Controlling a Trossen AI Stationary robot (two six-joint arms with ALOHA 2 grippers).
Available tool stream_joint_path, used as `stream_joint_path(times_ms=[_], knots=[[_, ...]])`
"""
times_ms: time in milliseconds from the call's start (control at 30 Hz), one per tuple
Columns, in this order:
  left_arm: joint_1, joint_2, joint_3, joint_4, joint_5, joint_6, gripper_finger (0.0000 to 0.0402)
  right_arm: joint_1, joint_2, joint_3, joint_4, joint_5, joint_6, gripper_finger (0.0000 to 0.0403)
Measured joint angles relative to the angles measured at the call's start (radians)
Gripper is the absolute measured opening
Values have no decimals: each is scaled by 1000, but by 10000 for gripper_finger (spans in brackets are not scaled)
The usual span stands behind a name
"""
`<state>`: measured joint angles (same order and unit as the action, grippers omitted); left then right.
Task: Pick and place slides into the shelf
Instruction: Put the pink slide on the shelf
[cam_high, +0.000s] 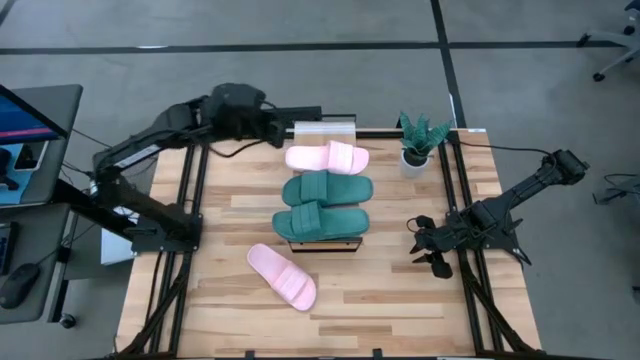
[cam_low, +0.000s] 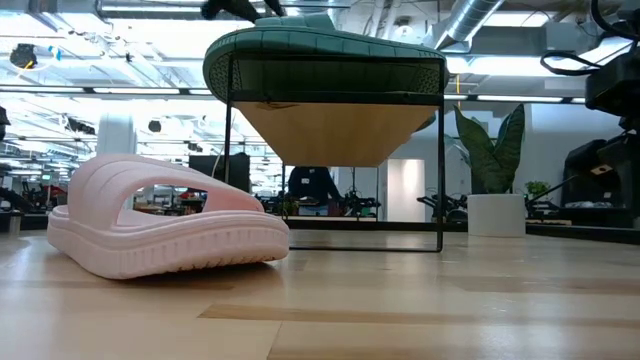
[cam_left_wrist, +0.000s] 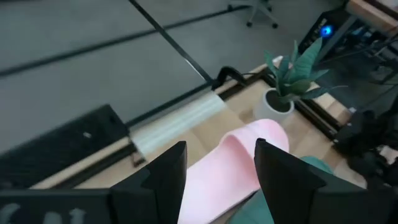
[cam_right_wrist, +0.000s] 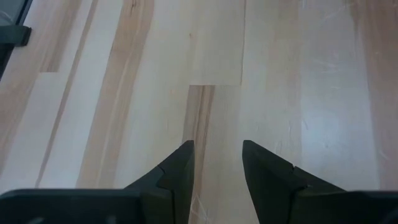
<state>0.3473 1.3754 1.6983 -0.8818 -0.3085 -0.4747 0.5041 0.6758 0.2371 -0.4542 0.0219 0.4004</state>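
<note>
Three slides lie across the shelf (cam_high: 325, 243), which stands at the middle of the table (cam_high: 220, 320): one pink slide on the shelf (cam_high: 327, 157) at its far end, then two teal slides (cam_high: 326, 188) side by side toward the near end. The loose pink slide (cam_high: 281, 275) rests on the table just off the shelf's near-left corner, its long axis running diagonally from far-left to near-right. The left claw (cam_high: 283, 133) hangs above the far edge of the table, beside the far end of the shelf, jaws apart and empty, with the shelved pink slide below and beyond its fingertips in the left wrist view. The right claw (cam_high: 432, 250) sits low near the right edge of the table, jaws apart and empty, over bare wood. Judgement: the loose slide lies on the left half of the table, toward the near edge from the left claw and across the shelf's near end from the right claw; the two reaches look comparable, and a grip across the slide's short width would suit its diagonal lie.
</note>
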Motion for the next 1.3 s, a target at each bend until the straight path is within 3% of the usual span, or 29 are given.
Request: stream_joint_path(times_ms=[267, 533, 767, 1067, 1300], knots=[[-151, -153, -191, -11, -213, -88, 176, 0, 0, 0, 51, 2, -19, 129], [-314, -307, -520, 211, -301, -234, 176, 0, 0, 0, 57, 4, -36, 129], [-421, -374, -746, 379, -316, -356, 176, 0, 0, 0, 102, 4, -68, 129], [-528, -375, -807, 380, -314, -432, 176, 0, 0, 0, 116, 4, -55, 129], [-620, -374, -807, 255, -317, -560, 176, 0, 0, 0, 134, 4, -50, 129]])
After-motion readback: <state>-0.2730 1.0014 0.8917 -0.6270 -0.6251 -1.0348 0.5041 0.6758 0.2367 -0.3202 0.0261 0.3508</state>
